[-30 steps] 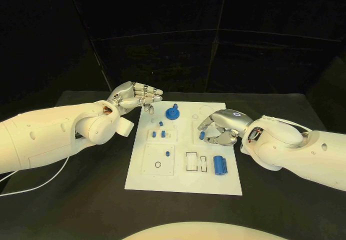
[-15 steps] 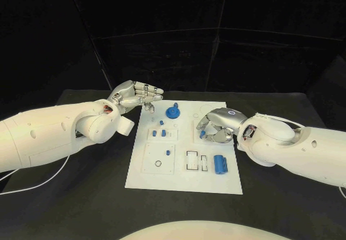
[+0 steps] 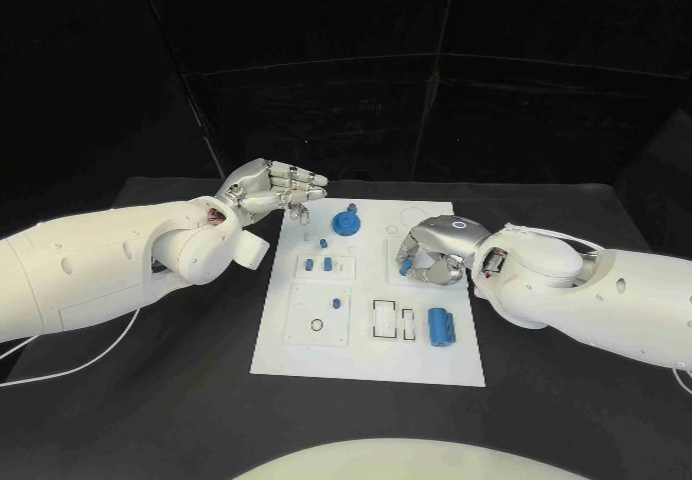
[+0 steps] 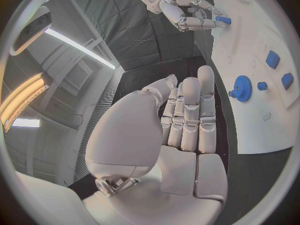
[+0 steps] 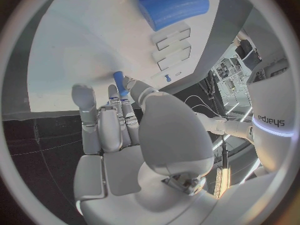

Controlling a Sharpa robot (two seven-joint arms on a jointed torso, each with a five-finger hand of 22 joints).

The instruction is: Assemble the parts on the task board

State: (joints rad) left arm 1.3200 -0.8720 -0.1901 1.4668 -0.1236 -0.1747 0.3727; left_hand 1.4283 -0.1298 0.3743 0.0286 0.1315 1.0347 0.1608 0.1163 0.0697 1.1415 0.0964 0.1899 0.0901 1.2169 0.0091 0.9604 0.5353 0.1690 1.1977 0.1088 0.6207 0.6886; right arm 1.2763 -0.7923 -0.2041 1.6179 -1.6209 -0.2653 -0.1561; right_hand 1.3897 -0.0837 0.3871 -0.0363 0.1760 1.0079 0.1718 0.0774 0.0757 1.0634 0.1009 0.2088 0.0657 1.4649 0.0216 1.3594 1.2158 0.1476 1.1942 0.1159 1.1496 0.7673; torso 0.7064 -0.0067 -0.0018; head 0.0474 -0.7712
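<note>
The white task board (image 3: pixel 368 362) lies in the middle of the black table. My right hand (image 3: pixel 436 248) hovers over the board's right side and pinches a small blue peg (image 3: pixel 405 268) between thumb and finger; the peg (image 5: pixel 118 81) points down at the board (image 5: pixel 75 50). My left hand (image 3: pixel 274 190) is at the board's far left corner, with its fingers (image 4: pixel 190 112) straight and side by side, holding nothing. A blue gear with a knob (image 3: pixel 346 221) stands in the board near that hand. A blue cylinder (image 3: pixel 440 326) lies on the board's near right part.
Several small blue pieces (image 3: pixel 327 265) sit in the board's left blocks, and a black ring (image 3: pixel 316 325) lies on the near left block. Two rectangular slots (image 3: pixel 384 320) are beside the cylinder. Black table (image 3: pixel 173 400) surrounds the board.
My right hand has shifted slightly leftward and away over the board with the peg still pinched. My left hand has stayed where it was.
</note>
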